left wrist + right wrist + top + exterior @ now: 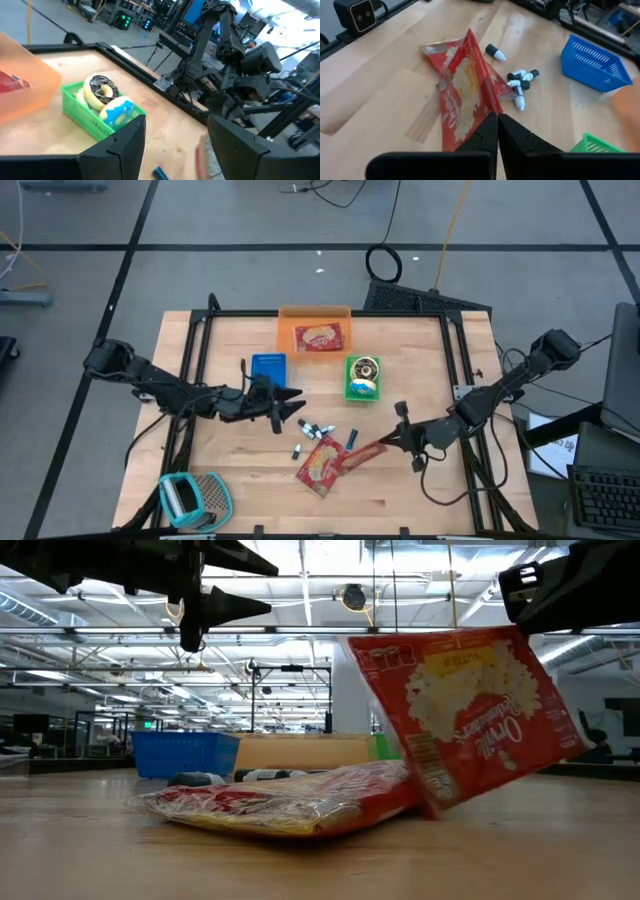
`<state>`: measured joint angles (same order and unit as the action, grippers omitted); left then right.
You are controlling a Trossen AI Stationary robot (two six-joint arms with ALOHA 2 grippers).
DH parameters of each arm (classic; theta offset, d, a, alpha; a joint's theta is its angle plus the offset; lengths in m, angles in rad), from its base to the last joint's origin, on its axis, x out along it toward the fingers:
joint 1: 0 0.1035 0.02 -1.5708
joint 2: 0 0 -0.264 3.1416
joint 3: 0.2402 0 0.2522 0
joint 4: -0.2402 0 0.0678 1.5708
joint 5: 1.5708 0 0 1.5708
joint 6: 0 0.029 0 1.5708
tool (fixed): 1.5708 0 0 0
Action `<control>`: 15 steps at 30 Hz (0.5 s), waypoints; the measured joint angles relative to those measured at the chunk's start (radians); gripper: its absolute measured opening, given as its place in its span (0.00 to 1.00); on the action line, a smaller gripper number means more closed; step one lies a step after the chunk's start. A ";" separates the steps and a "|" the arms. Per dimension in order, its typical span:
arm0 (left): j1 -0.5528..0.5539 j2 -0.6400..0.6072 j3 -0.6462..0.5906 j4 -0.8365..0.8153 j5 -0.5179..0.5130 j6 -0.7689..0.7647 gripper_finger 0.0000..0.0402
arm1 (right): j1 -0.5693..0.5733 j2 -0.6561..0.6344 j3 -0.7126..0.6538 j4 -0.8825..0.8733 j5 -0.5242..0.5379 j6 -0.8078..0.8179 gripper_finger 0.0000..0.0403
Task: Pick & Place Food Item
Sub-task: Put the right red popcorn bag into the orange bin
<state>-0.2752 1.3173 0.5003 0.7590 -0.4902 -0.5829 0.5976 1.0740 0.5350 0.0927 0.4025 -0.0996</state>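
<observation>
Near the front middle of the wooden table, my right gripper is clenched on the edge of a flat red popcorn packet, pinching it between both fingers so that it stands tilted with its lower corner still on the wood. From table height that red packet leans over a second red packet wrapped in clear plastic, which lies flat on the table; whether the two touch I cannot tell. From above, the held packet sits just beside the flat one.

Just beside them lie several small black-and-white capped vials, scattered loose on the wood. A blue plastic mesh basket stands farther back, and behind it an orange translucent bin holds another red packet. Beside that bin a green plastic basket holds a round frosted doughnut and a blue-and-white wrapped item.

My left gripper hovers above the table near the blue basket, its fingers spread apart and holding nothing. At the near left corner rests a teal object with a metal grater face, well apart from both my grippers.
</observation>
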 joint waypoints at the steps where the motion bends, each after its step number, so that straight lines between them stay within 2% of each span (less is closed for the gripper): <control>1: 0.000 0.008 0.000 0.004 0.008 -0.012 0.54 | 0.000 0.000 0.000 0.009 0.013 -0.007 0.00; 7: -0.001 0.099 0.013 0.008 0.065 -0.051 0.54 | 0.000 -0.008 0.001 0.059 0.071 -0.066 0.00; 15: 0.001 0.255 0.120 0.013 0.067 0.051 0.54 | 0.003 -0.115 0.001 0.067 0.179 -0.133 0.00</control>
<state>-0.2741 1.5723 0.6202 0.7719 -0.4229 -0.5314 0.6002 0.9595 0.5362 0.1599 0.5812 -0.2327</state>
